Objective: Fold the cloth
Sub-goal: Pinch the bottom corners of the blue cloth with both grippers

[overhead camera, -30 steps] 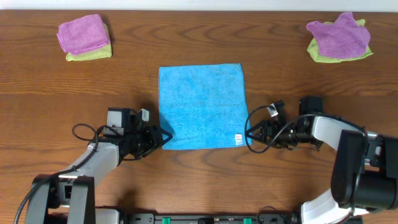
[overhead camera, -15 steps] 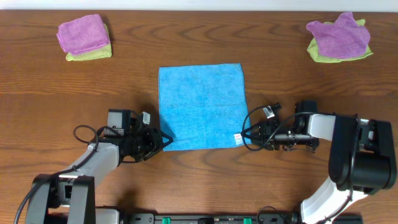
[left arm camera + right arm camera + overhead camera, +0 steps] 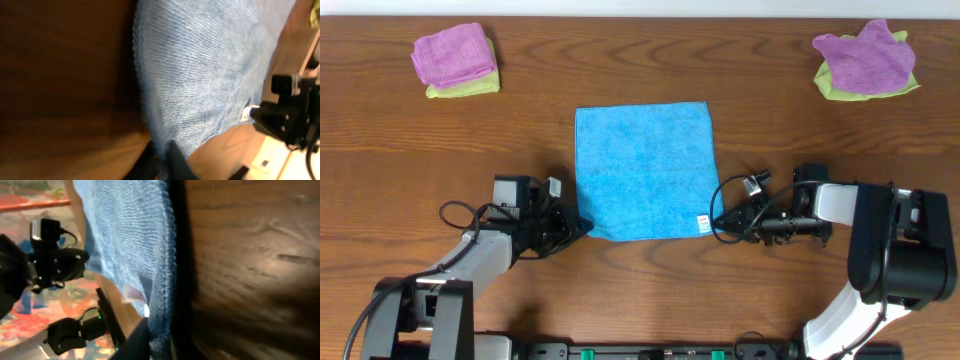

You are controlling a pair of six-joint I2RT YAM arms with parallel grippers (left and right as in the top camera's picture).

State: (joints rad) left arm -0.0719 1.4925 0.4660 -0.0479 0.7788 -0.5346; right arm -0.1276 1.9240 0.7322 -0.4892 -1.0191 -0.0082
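The sky-blue cloth (image 3: 642, 170) lies flat in the middle of the table, its white tag (image 3: 701, 221) at the near right corner. My left gripper (image 3: 582, 226) is shut on the near left corner. In the left wrist view the blue weave (image 3: 200, 75) runs down into the pinched gripper (image 3: 161, 161). My right gripper (image 3: 717, 222) is shut on the near right corner. The right wrist view shows the cloth's hemmed edge (image 3: 165, 270) and tag (image 3: 132, 294) leading into the closed gripper (image 3: 160, 344).
A purple cloth on a lime-green one (image 3: 455, 60) sits at the far left, and a similar pile (image 3: 865, 60) at the far right. Bare wooden table (image 3: 640, 60) lies beyond the blue cloth. Cables loop beside both wrists.
Both grippers have closed on the cloth's near corners. The near left corner is drawn in a little, so that edge no longer runs straight.
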